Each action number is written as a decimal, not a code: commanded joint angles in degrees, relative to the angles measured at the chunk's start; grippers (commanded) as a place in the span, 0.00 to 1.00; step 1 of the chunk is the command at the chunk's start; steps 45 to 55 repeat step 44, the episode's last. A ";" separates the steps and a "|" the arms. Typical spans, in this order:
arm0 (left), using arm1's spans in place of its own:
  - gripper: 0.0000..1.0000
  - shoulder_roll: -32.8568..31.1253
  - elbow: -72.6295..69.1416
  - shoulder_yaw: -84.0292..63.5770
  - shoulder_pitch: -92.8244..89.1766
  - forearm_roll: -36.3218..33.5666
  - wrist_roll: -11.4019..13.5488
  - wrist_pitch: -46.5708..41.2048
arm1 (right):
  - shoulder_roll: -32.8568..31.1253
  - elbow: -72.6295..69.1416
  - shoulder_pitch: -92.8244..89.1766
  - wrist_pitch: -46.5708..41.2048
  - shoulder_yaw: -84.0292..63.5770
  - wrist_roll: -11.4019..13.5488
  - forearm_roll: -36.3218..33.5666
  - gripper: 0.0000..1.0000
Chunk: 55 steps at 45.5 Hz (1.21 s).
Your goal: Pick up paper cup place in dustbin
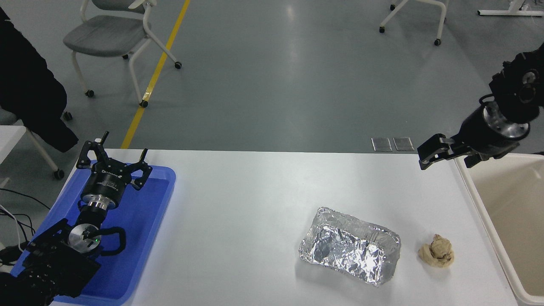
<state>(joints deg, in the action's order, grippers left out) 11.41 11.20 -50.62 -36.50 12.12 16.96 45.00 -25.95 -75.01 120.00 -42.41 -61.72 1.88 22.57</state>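
The paper cup is out of view; the part of the dustbin's inside that shows holds no cup. The dustbin point(483, 212), a large cream tub with a thick rim, stands at the table's right end and is cut off by the picture's edge. My right gripper point(448, 158) comes in from the right edge. It hangs above the table's far right corner, just left of the dustbin's far rim, open and empty. My left gripper point(114, 160) is parked open over the blue tray at the lower left.
A crumpled silver foil tray point(350, 245) lies right of the table's middle, with a crumpled brown paper wad point(436, 251) beside it near the dustbin. A flat blue tray point(140, 238) lies at the left. Chairs and a dark coat stand beyond the table.
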 commanded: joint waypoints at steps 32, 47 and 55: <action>1.00 0.01 -0.04 0.00 0.03 0.01 0.09 0.00 | 9.60 -9.19 17.63 -2.59 -7.45 0.93 -15.36 1.00; 1.00 0.01 -0.04 0.00 0.03 0.01 0.09 0.00 | 9.68 -9.10 17.81 -2.59 -6.66 1.19 -15.54 1.00; 1.00 0.01 -0.04 0.00 0.03 0.01 0.09 0.00 | 9.68 -9.10 17.81 -2.59 -6.66 1.19 -15.54 1.00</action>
